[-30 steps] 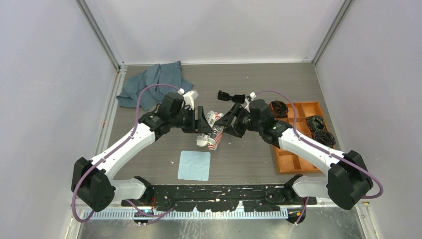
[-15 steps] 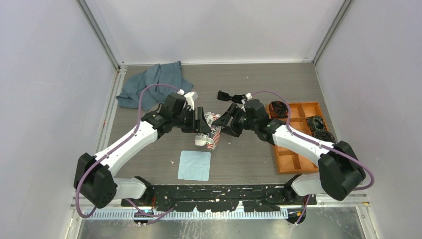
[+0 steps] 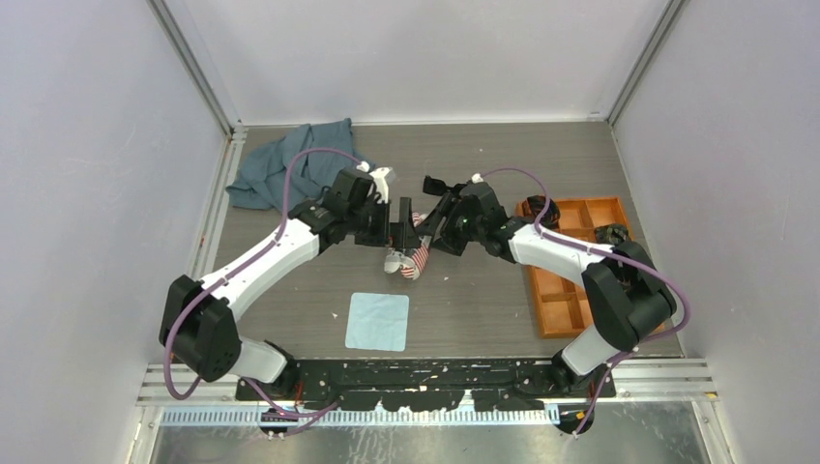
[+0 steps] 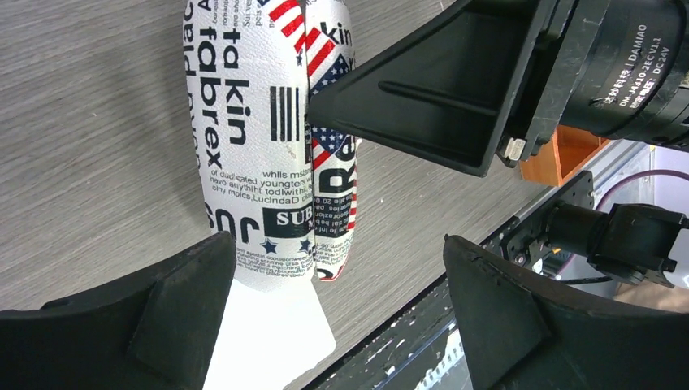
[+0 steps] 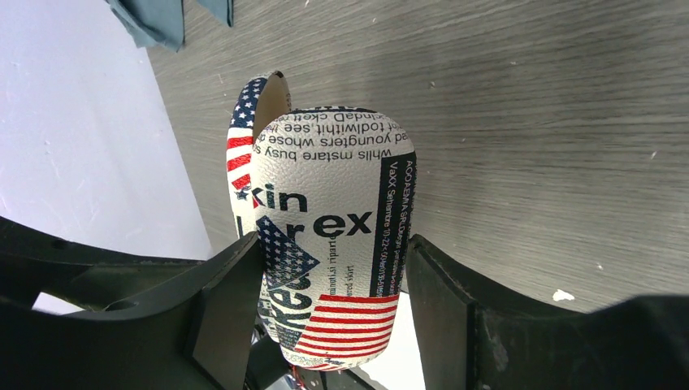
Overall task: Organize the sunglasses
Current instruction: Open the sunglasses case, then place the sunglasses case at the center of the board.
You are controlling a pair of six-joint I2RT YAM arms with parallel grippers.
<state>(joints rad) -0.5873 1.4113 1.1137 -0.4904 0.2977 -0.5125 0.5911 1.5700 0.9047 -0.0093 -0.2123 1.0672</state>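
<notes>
Top view: both arms reach inward and meet over the middle of the bench [image 3: 483,155]; their tools sit on opposite sides of the case [image 3: 413,259], a white oval shell printed with black lettering and red-striped flags.

Right tool [image 5: 331,244]: clamped on the case, one finger pressed to each long edge of one half, as the right wrist view shows; the case runs front to back between them; its two halves are slightly ajar, with a pale lining [image 5: 277,88] visible at the upper edge.

Left tool [image 4: 337,260]: open, jaws spread wide to either side of the case and holding nothing; a finger [image 4: 422,89] of the right tool crosses the left wrist view and bears on the case near the seam between the halves; whether the case touches the bench cannot be told.

Sunglasses [image 3: 432,184]: a small black shape on the bench just behind the right tool, outside the case; partly hidden by the right arm; too small to make out in detail.

Wipe [image 3: 377,321]: pale blue square, flat on the bench on the near side of the case.

Cloth [image 3: 290,164]: grey-blue, crumpled at the far left corner.

Tray [image 3: 561,311]: orange, compartmented, at the right; black coiled bundles [image 3: 615,240] lie in its far compartments.
</notes>
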